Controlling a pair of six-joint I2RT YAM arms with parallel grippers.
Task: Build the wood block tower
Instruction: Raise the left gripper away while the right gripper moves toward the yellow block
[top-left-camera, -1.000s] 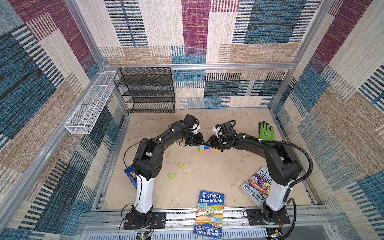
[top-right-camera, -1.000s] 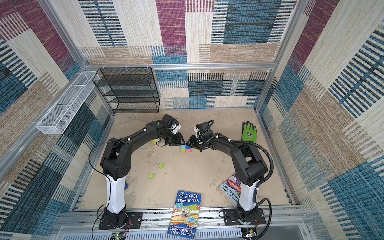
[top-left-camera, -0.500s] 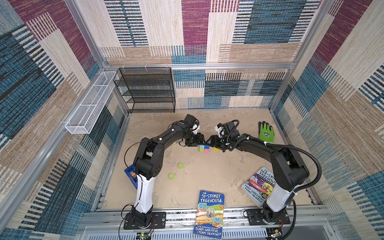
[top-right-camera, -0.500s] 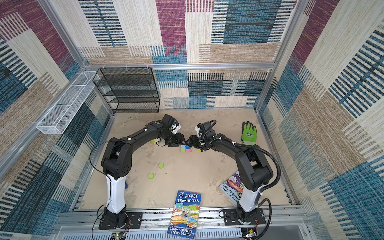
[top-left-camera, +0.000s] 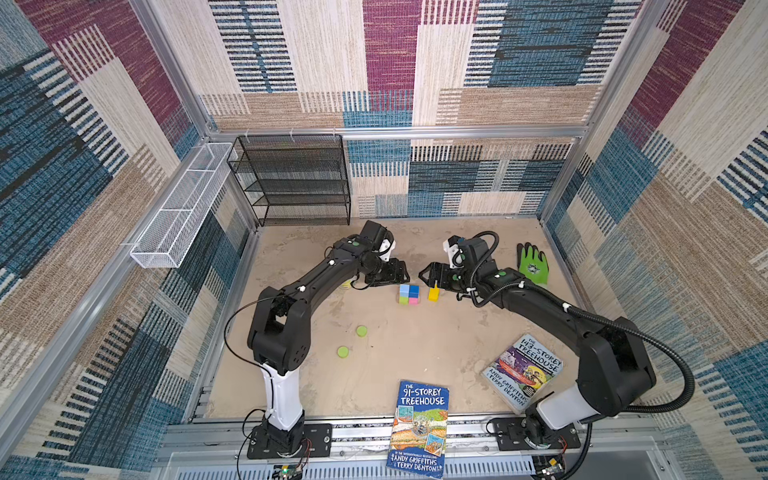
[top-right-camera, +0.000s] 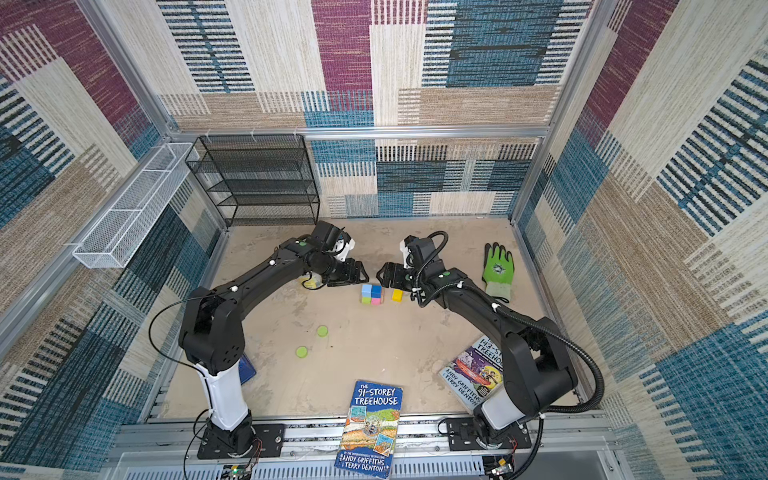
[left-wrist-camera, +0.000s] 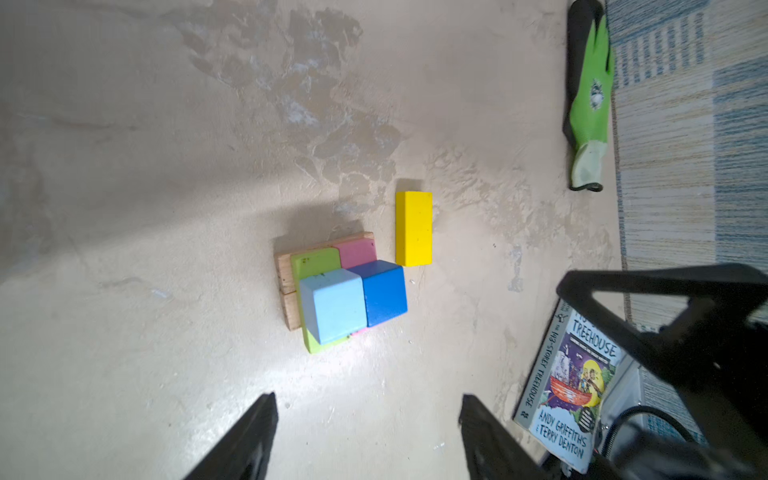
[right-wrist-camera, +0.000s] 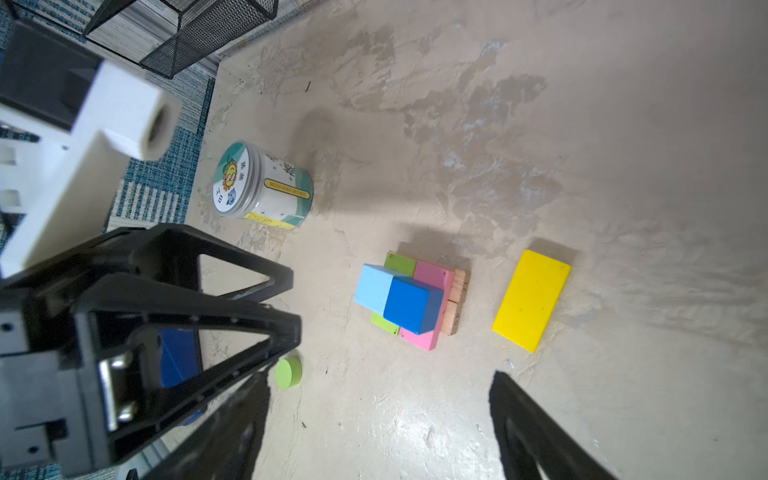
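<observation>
Bare tabletop (top-left-camera: 415, 353) lies open in front of the tower (top-left-camera: 409, 294). Farther forward are a lime disc (top-left-camera: 361, 331), a second disc (top-left-camera: 343, 352), a book (top-left-camera: 419, 428) and a second book (top-left-camera: 523, 370). A narrow gap separates the tower from the yellow block (top-left-camera: 433, 294) to its right. The left gripper (top-left-camera: 402, 275) and right gripper (top-left-camera: 424, 274) crowd the tower's far side. A tin (right-wrist-camera: 262, 187) stands to its left.

Seven blocks (left-wrist-camera: 332, 309), two lime discs (top-left-camera: 361, 331), two books (top-left-camera: 419, 428), one glove (top-left-camera: 532, 262), one tin (right-wrist-camera: 266, 191), one rack (top-left-camera: 291, 178), one basket (top-left-camera: 178, 208), one case (top-right-camera: 247, 368)
</observation>
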